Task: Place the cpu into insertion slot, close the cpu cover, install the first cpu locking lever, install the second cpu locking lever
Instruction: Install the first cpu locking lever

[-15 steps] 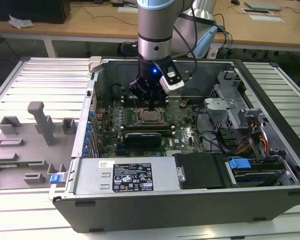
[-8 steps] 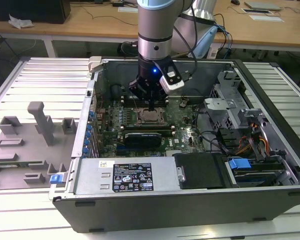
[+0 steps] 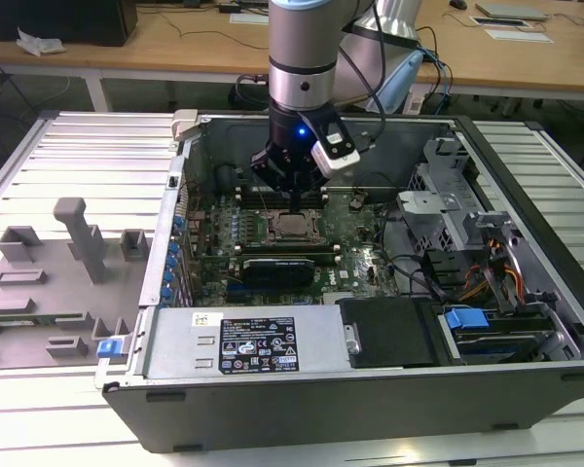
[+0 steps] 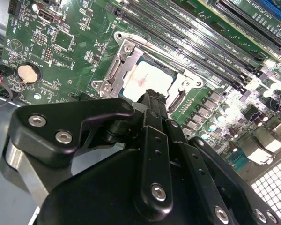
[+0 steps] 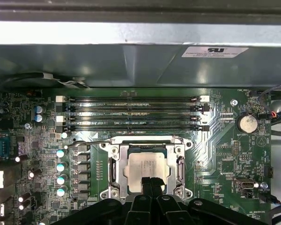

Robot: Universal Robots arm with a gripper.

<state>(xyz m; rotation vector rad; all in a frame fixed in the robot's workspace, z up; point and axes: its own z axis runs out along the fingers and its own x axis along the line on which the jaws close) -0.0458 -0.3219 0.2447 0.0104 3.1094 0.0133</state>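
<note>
1. My gripper has its fingertips pressed together with nothing pinched between them. They hang at the edge of the cpu. I cannot tell whether they touch it or sit just above it.
2. The cpu lies flat in the slot, on the green board inside the open case, near the centre of the exterior view. The cover looks to be down around it, framing its edges.
3. Handling, as I judge it:
   - The cpu is light, thin and stiff.
   - Its smooth metal top would slip under a pad.
   - The contacts beneath it are fragile.
   - I would take it by two opposite edges, kept level, and never load the middle.
4. The cover is thin sheet metal, probably springy and easy to bend. I would push it at its free edge rather than across the cut-out.
5. A lever is stiff, springy wire running beside the slot. Its bent end is the place to catch it.
6. My count:
   - one cpu
   - one slot
   - one cover
   - one lever that I can make out clearly in the first wrist view, with a second I cannot confirm
   - four long memory slots just beyond the slot
   - one coin cell
</note>
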